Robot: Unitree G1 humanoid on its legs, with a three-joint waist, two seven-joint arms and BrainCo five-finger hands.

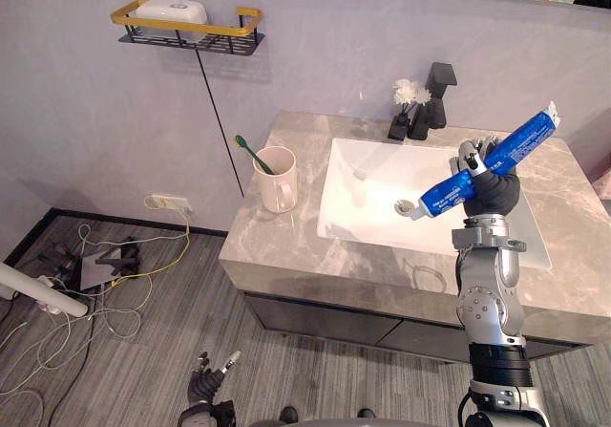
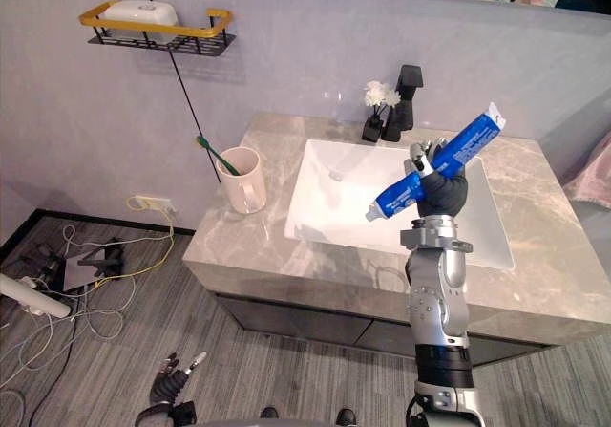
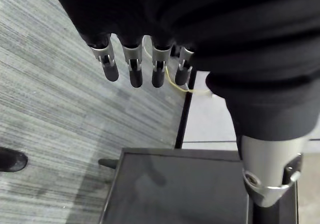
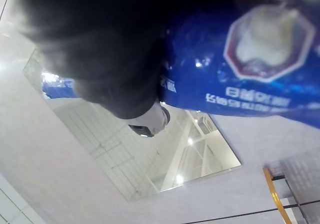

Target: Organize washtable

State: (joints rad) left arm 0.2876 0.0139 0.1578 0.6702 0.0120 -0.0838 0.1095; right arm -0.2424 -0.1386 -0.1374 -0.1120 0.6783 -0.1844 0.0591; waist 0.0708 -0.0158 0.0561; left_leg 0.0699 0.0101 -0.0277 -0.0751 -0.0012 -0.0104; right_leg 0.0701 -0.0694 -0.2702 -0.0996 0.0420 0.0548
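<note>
Counted on and above the single worktop (image 1: 286, 247): one blue toothpaste tube (image 1: 489, 162), one cream mug (image 1: 276, 181), one green toothbrush (image 1: 251, 153), one white basin (image 1: 355, 198), one black tap (image 1: 440, 98), one small bunch of white flowers (image 1: 411, 91), one wall rack (image 1: 221, 31), one white box (image 1: 170, 11), one mirror (image 4: 115, 149).

Two head cameras, set side by side, look steeply down on the same marble counter (image 1: 286, 247) and sink (image 1: 372, 188), with the right hand (image 1: 495, 191) in front of them. The left wrist camera, close behind the left hand (image 3: 135, 71), faces the floor (image 3: 50, 108). The right wrist camera looks up past a blue tube (image 4: 250, 83) at a wall mirror (image 4: 150, 149).
</note>
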